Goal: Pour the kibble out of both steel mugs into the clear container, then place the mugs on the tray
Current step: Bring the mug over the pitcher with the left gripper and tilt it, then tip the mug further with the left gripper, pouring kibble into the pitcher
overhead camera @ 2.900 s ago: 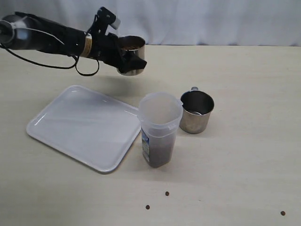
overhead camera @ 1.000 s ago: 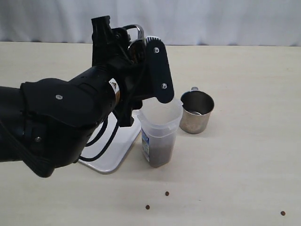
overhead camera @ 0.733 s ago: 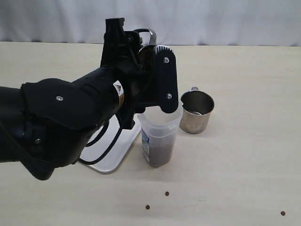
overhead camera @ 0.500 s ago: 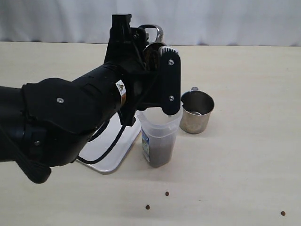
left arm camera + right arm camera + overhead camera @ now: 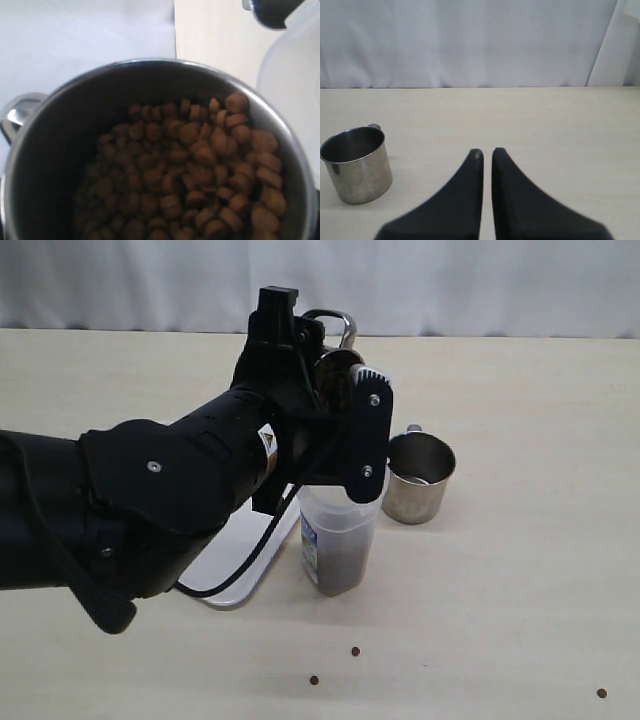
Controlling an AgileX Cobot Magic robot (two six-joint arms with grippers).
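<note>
The held steel mug (image 5: 55,150) hangs above the clear container (image 5: 340,530), seemingly tipped, its kibble (image 5: 190,170) heaped against one side. The container stands upright on the surface, its lower part greyish and translucent. The second steel mug (image 5: 417,478) stands upright just right of it. The white tray (image 5: 238,565) lies to the left, mostly hidden. Three stray pellets (image 5: 354,651) lie in front.

Two steel mugs (image 5: 418,480) (image 5: 45,150) — one clear container (image 5: 335,540), one tray (image 5: 228,558) — three stray pellets (image 5: 355,651).

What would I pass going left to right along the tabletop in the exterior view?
tray → clear container → steel mug → kibble pellet lying alone at the far right.
</note>
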